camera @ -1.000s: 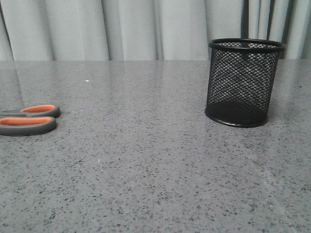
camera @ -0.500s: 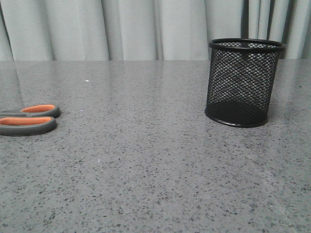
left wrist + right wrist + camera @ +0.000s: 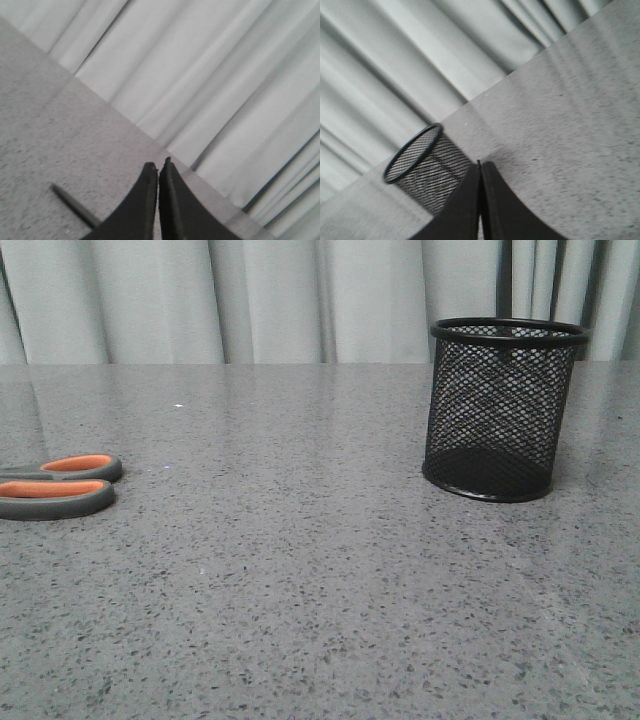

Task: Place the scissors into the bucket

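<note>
Pale pleated curtains (image 3: 270,300) are hanging behind a grey speckled stone table (image 3: 320,590), which is carrying two items. Item one: the scissors (image 3: 55,485), lying flat at the table's left edge, only the grey, orange-lined handle loops showing in the front view; across the last second those loops are staying in the same place. A thin dark tip (image 3: 75,206), probably a scissor blade, is showing on the table beside the left gripper (image 3: 158,172) in its wrist view. Item two: the bucket (image 3: 500,410), standing upright on the right side, well apart from the scissors, unmoved and holding nothing visible through the mesh. Left gripper: fingers pressed together, gripping nothing, hovering near the blade tip. Right gripper (image 3: 479,172): fingers likewise meeting, empty, hanging just in front of the bucket (image 3: 422,170). Neither arm is showing in the front view. Judgement: the task is barely starting; the scissors are not yet grasped, and the left fingers will need to be parting before any pickup.
</note>
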Robot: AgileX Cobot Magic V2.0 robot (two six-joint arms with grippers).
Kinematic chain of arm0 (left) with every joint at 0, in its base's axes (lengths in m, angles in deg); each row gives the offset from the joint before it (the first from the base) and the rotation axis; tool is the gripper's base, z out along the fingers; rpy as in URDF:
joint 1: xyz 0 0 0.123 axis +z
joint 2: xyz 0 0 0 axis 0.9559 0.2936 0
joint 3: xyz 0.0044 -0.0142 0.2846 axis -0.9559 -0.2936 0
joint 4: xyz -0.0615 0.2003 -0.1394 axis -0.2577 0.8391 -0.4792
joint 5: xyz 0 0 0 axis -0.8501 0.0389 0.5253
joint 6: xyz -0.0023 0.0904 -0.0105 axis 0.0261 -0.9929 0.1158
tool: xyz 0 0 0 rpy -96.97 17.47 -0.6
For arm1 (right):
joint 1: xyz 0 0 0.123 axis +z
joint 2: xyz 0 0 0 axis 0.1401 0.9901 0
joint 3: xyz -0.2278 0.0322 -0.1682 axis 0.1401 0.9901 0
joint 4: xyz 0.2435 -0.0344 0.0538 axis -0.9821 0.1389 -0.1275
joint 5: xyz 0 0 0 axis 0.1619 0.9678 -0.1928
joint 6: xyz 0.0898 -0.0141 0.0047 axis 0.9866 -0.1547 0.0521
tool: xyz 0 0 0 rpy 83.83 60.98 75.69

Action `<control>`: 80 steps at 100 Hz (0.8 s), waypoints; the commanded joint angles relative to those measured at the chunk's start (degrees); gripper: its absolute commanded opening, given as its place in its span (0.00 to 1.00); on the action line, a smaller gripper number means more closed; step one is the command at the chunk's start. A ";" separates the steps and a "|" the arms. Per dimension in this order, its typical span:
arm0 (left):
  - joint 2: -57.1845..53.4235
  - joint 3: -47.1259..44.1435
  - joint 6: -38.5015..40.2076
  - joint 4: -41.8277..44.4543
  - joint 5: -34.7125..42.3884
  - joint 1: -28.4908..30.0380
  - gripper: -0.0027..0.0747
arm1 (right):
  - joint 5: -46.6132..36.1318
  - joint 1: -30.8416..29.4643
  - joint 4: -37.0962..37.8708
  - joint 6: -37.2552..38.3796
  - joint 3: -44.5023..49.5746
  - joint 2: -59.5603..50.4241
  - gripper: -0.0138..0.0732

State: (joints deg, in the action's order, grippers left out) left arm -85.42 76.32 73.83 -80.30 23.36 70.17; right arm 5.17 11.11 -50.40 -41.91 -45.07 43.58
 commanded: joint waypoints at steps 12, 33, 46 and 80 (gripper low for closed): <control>4.01 14.96 0.08 12.01 -8.07 0.22 0.01 | 4.88 -0.01 4.96 -0.18 -11.01 5.54 0.11; 18.16 31.96 -1.82 22.88 -31.43 0.22 0.01 | 20.60 -0.01 15.00 -0.18 -26.56 21.45 0.11; 24.89 39.15 -7.67 22.78 -42.76 0.22 0.01 | 30.78 -0.01 16.70 -0.18 -34.79 30.64 0.11; 32.43 44.14 -13.34 20.58 -50.74 0.22 0.04 | 33.81 -0.01 15.26 -3.67 -41.57 37.11 0.23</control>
State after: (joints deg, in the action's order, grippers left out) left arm -54.51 118.38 63.22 -56.98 -29.08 70.17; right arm 41.69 11.11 -33.58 -43.81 -84.20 80.17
